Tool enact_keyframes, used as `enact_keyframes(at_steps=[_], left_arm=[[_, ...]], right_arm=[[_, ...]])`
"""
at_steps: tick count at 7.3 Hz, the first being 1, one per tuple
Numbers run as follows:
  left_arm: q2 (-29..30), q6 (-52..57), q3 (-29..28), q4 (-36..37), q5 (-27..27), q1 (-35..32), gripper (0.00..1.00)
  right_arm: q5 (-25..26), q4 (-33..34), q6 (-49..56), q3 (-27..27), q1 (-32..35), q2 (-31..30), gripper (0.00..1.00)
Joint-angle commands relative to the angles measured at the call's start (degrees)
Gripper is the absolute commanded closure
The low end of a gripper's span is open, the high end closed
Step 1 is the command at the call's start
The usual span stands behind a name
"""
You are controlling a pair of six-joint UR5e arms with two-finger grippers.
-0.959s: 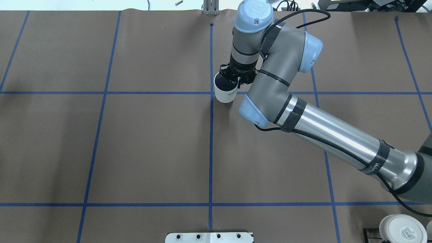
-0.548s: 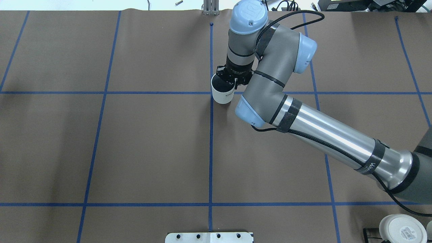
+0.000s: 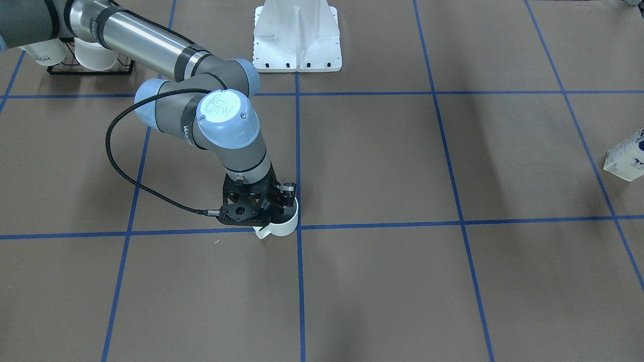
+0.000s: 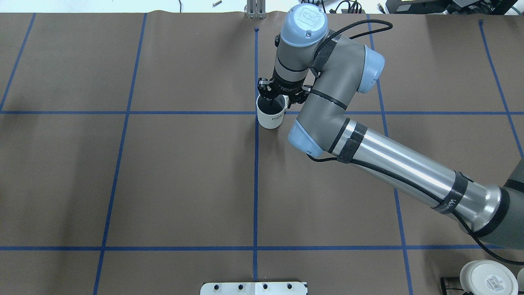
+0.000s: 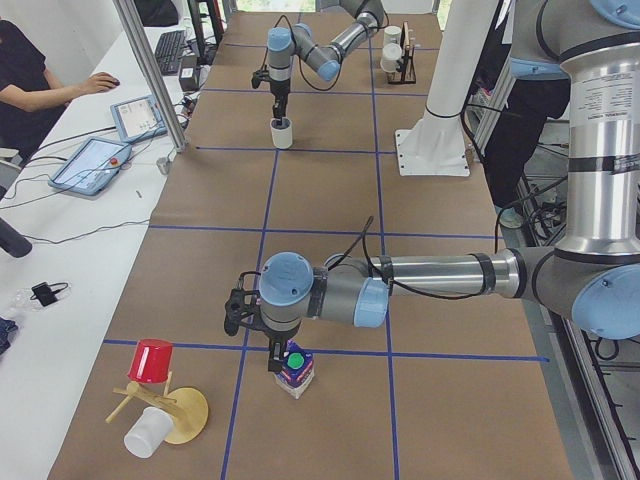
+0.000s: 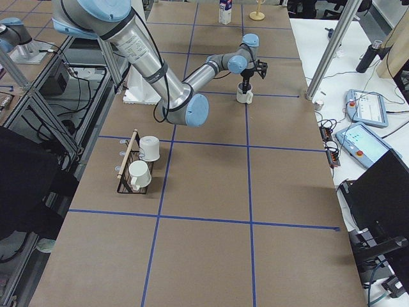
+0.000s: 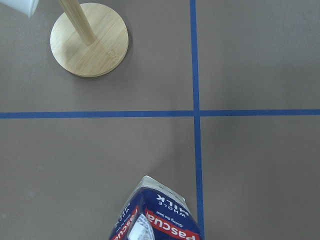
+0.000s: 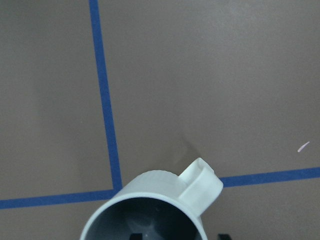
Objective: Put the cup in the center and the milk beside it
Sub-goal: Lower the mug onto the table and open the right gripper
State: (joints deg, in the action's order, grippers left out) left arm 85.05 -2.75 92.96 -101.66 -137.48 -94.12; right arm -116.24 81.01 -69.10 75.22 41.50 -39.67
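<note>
The white cup [image 4: 271, 117], dark inside, stands on the brown surface just right of the center tape crossing [image 4: 256, 112], its handle [image 8: 201, 181] pointing to the robot's right and somewhat away. My right gripper [image 4: 281, 97] hangs straight over the cup [image 3: 285, 222], jaws apart, one finger inside the rim and one outside. The milk carton [image 5: 294, 368] stands far off on the robot's left. It shows low in the left wrist view [image 7: 157, 214]. My left gripper [image 5: 272, 360] is right at the carton's top; whether it is open or shut I cannot tell.
A black rack [image 6: 134, 167] with white cups stands on the robot's right. A wooden mug tree [image 5: 165, 410] with a red cup [image 5: 152, 360] stands near the milk. The white robot base [image 3: 297, 35] lines up with the center. An operator [image 5: 30, 75] sits at the side desk.
My right gripper carried the cup slightly left to the crossing. Its jaws now look spread wider over the rim, and the cup stays put.
</note>
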Motion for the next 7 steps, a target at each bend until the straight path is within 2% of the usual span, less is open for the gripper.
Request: enact_keyframes(at_steps=[1, 3, 5, 7], left_arm=[[0.29, 0.46, 2.12, 0.49, -1.81, -0.88, 0.02], [-0.59, 0.98, 5.21, 0.76, -2.35, -2.21, 0.02], [-0.85, 12.54, 4.25, 0.94, -1.66, -2.3, 0.02], [-2.08, 23.27, 4.16, 0.85, 0.61, -2.39, 0.02]], right_arm=[[-2.74, 0.19, 0.19, 1.68, 3.22, -0.14, 0.0], [-7.75, 0.37, 1.41, 8.33, 8.57, -6.87, 0.0], [-8.03, 0.46, 7.98, 14.14, 14.02, -15.21, 0.0], [-9.86, 0.46, 21.93, 15.05, 19.74, -21.65, 0.0]])
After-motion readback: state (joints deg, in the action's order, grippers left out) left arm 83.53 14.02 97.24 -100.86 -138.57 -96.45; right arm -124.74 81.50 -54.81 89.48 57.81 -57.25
